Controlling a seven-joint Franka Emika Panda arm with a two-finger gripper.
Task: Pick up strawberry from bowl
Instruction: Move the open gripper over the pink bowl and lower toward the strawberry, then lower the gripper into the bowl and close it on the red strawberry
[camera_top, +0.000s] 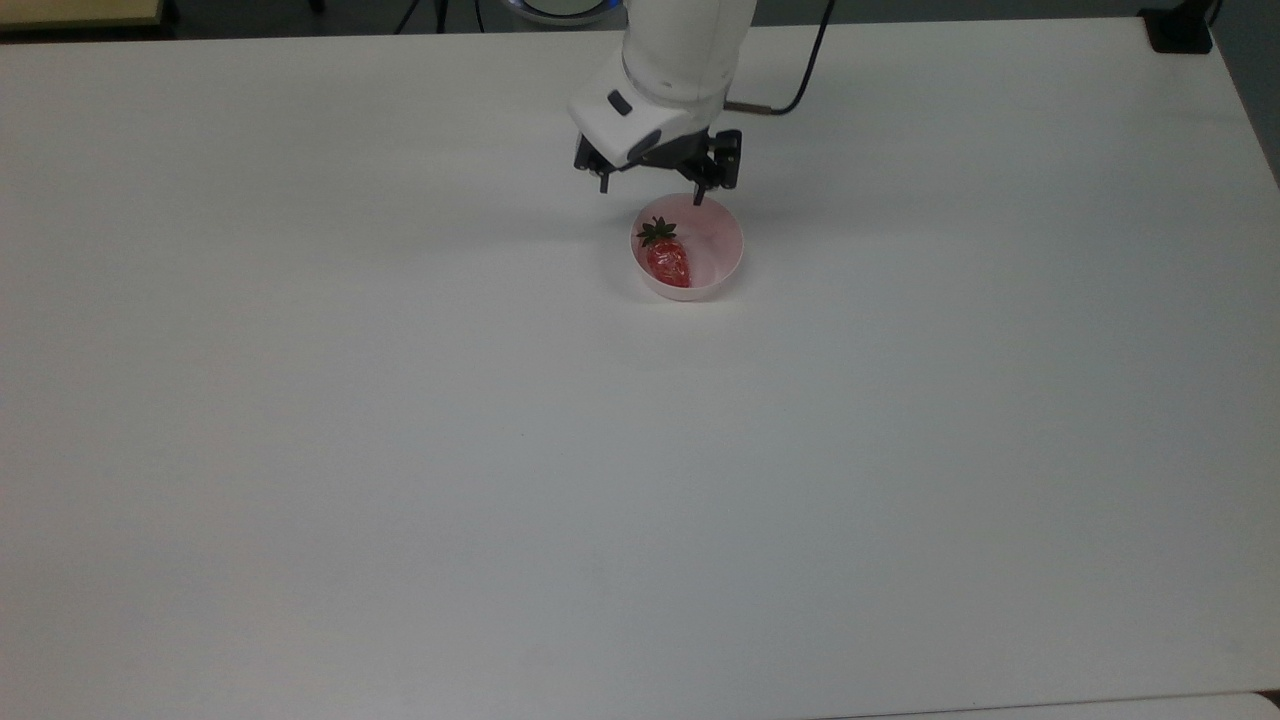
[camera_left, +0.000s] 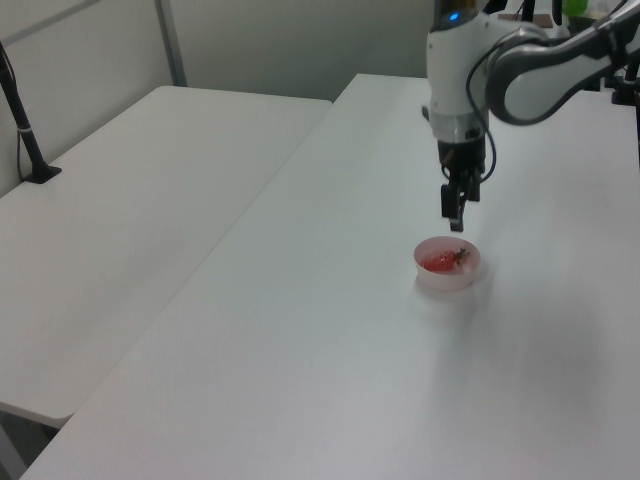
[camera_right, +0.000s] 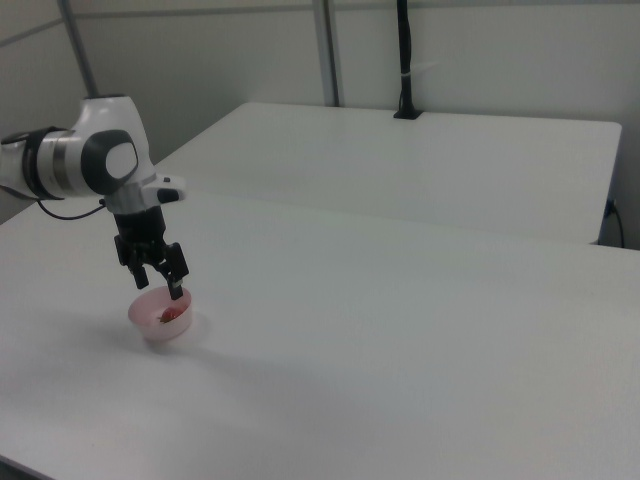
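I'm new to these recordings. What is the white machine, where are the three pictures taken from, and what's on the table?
The white machine is a robot arm ending in a two-finger gripper; its jaws are open and hold nothing. One picture looks down from above, and the other two look across the table from opposite sides. On the white table stands a small pale pink bowl with a red strawberry lying inside it, green leaves toward the arm. In the side views the gripper hangs just above the bowl, touching neither it nor the strawberry.

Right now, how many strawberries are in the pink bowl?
1. The strawberry lies inside the bowl, against the wall on the top view's left, just below the open pincer.
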